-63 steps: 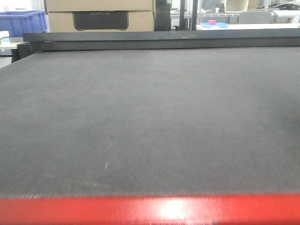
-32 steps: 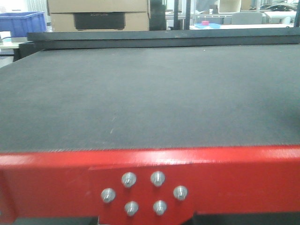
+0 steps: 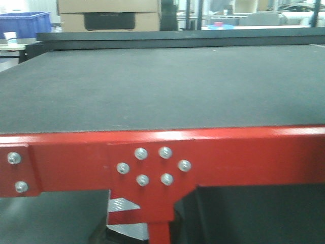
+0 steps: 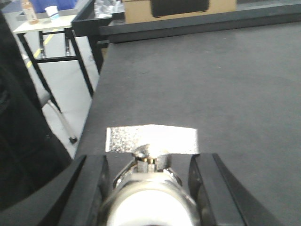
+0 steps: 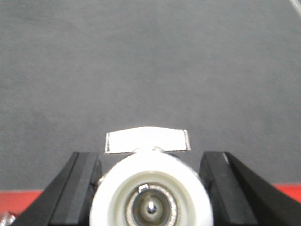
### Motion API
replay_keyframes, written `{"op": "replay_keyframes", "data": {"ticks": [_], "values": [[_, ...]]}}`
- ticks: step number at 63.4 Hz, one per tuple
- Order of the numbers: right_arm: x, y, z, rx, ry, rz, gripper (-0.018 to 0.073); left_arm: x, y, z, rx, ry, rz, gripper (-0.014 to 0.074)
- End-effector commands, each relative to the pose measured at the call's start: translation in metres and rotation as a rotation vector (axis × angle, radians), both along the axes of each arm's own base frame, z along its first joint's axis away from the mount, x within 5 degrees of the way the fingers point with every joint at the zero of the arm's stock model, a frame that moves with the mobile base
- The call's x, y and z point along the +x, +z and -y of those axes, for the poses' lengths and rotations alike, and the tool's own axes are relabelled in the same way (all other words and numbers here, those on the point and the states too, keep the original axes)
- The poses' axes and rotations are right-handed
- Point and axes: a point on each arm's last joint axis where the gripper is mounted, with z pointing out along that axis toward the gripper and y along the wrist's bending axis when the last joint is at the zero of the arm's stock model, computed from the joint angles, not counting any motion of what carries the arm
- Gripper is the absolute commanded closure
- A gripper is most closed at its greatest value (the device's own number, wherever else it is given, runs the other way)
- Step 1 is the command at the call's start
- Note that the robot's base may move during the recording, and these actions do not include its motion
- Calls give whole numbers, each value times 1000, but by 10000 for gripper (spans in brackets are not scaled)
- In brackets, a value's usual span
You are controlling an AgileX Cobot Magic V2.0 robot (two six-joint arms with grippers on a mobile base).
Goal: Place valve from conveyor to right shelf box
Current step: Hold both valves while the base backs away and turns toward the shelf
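Both valve bodies are cut off by the lower edge of the wrist views. At 6 o'clock, the left gripper (image 4: 150,160) clamps the left valve (image 4: 150,200), with two black fingers (image 4: 91,183) against its flanks and one flat silver handle (image 4: 150,140) lying crosswise ahead. The right gripper (image 5: 149,155) clasps the right valve (image 5: 150,197) likewise, its white round end facing the camera.

Both valves sit over the conveyor (image 3: 162,86); contact with the belt cannot be judged. The left arm aims low along the belt and the right tilts down more steeply.

The red frame (image 3: 244,152) carries eight bolts (image 3: 141,153). Beyond the black rail (image 3: 177,36) at 12 o'clock stand two stacked cardboard boxes (image 3: 109,6) and, at 11 o'clock, one blue crate (image 3: 25,23).
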Motion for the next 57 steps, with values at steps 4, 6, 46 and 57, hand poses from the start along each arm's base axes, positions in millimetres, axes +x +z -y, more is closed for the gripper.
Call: {"op": "replay_keyframes", "data": {"ticks": [4,6,46,57], "values": [[-1,12,1,-6,-4,98,724,-3,8,1,-9,-2,58,708],[-1,12,1,-6,-4,98,724,-3,8,1,-9,-2,56,708],[-1,12,1,-6,-4,98,724,-3,8,1,-9,-2,56,708],[-1,12,1,-6,-4,98,724,-3,8,1,-9,-2,56,708]]}}
